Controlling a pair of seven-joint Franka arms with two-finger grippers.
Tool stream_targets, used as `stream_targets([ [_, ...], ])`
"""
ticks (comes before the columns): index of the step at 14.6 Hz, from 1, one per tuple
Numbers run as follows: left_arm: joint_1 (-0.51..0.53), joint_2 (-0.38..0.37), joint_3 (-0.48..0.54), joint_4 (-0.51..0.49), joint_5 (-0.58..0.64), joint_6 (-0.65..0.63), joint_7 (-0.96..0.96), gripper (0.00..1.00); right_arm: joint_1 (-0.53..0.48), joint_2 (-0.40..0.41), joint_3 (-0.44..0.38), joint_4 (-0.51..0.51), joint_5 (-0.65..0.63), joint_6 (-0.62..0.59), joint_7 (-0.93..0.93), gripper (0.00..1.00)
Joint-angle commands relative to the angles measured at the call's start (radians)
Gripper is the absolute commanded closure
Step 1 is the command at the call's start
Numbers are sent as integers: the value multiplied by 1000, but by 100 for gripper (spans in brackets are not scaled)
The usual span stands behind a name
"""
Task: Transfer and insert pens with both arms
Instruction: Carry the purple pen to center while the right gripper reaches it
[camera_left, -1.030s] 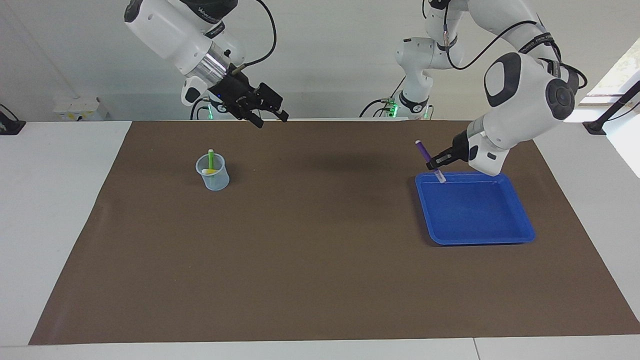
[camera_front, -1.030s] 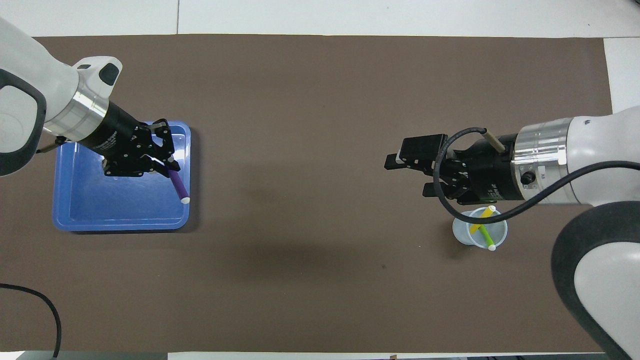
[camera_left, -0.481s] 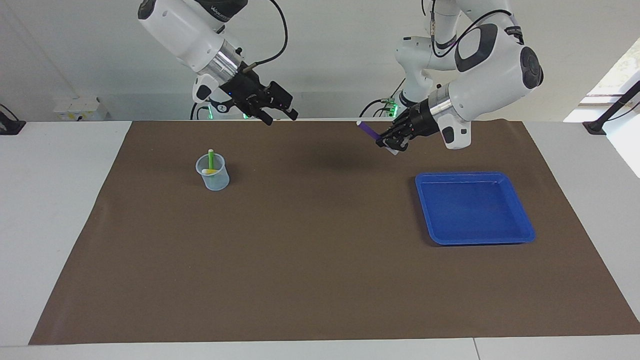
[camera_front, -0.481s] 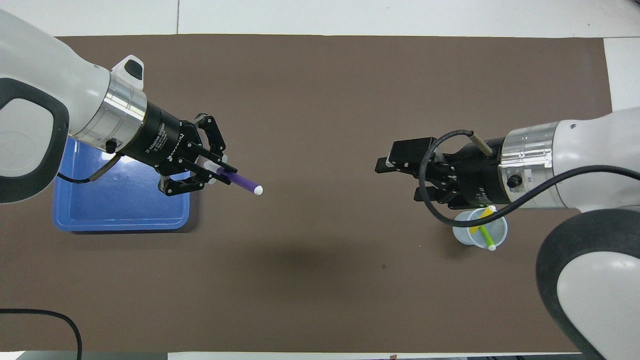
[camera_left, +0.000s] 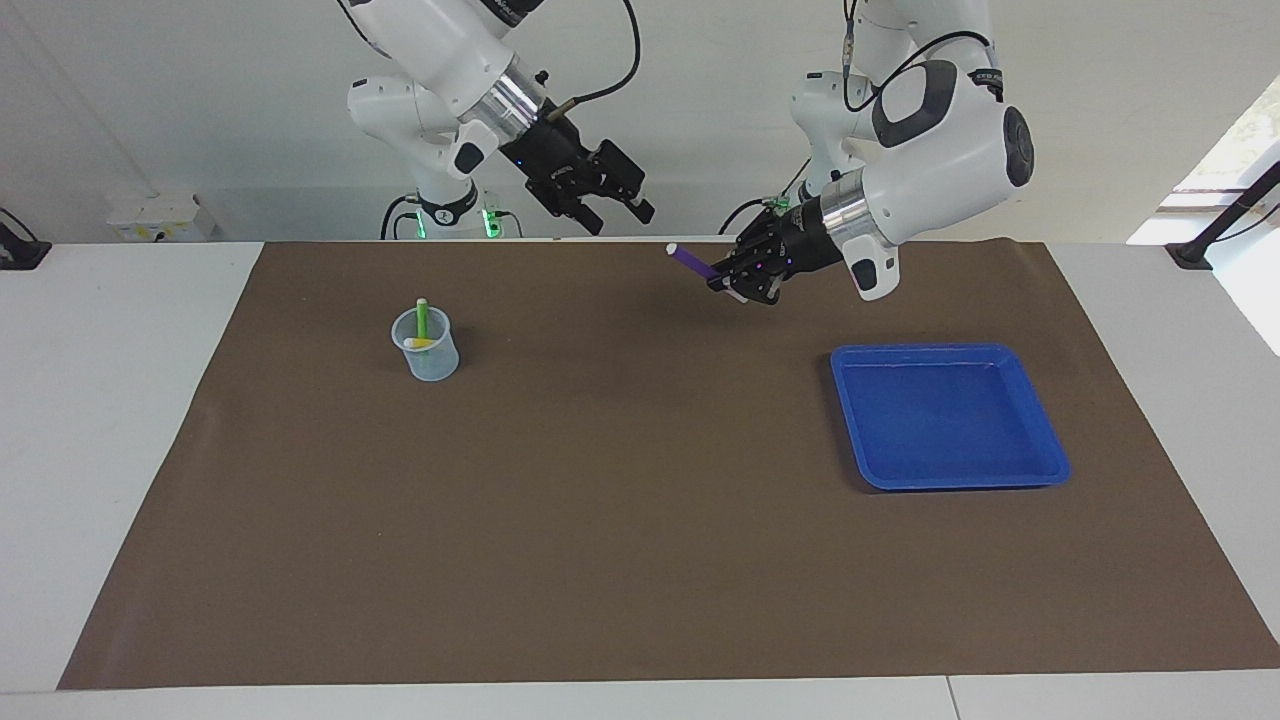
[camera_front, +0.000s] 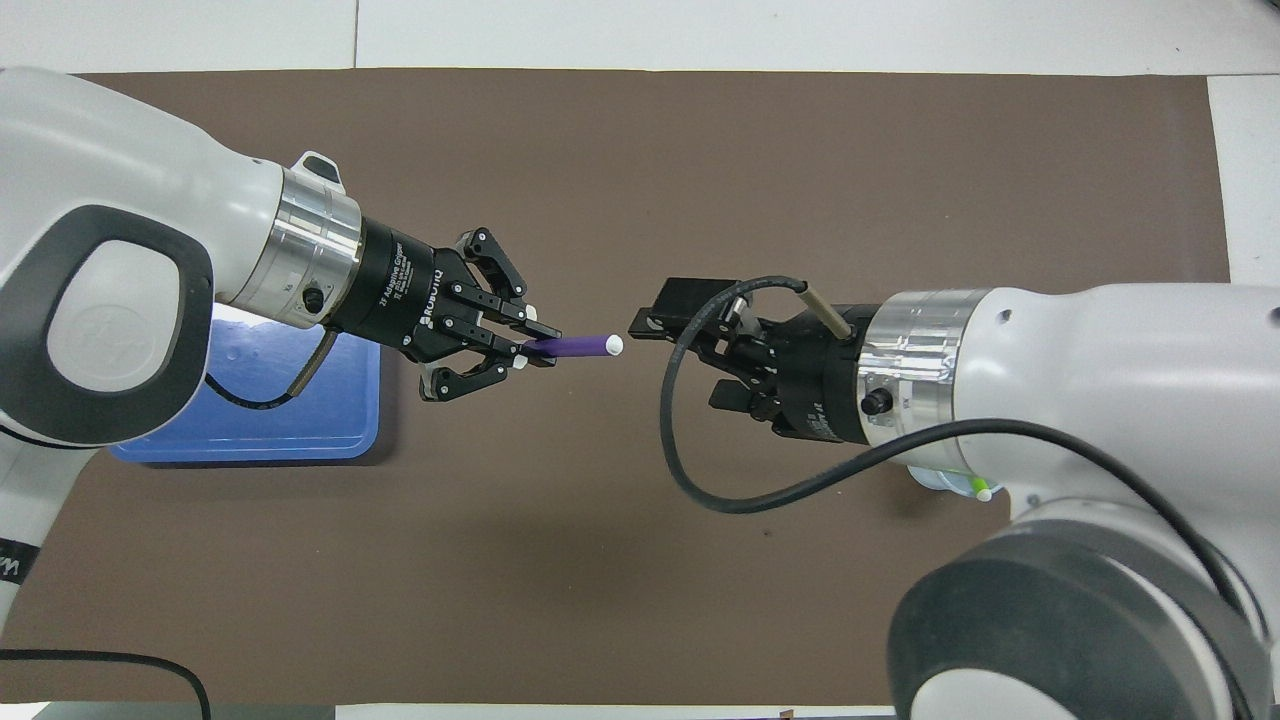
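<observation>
My left gripper (camera_left: 727, 284) (camera_front: 535, 346) is shut on the purple pen (camera_left: 691, 260) (camera_front: 580, 345) and holds it in the air over the middle of the brown mat, its pale end pointing at my right gripper. My right gripper (camera_left: 622, 220) (camera_front: 678, 360) is open and empty, raised over the mat, a short gap from the pen's tip. The green pen (camera_left: 421, 318) and the yellow pen (camera_left: 420, 343) stand in a clear cup (camera_left: 428, 358) toward the right arm's end. In the overhead view my right arm hides most of the cup; only the green pen's tip (camera_front: 983, 493) shows.
An empty blue tray (camera_left: 950, 415) (camera_front: 300, 420) lies on the brown mat (camera_left: 620, 520) toward the left arm's end. White table edges surround the mat.
My left gripper lifted the purple pen out of the tray and carried it over the mat's middle. My right gripper rose and moved from over the cup toward the pen.
</observation>
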Motion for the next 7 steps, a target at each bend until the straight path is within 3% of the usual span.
stream_targets([
  [1,-9,-84,8,-128,-67,67,-10,100,29,22,4,-16,8,71,5,0],
  [5,-15,-87,8,-136,-99,81,-27,100,64,22,4,-46,4,98,-67,0],
  [7,-16,-87,8,-134,-101,90,-32,100,66,34,4,-42,2,108,-123,13],
])
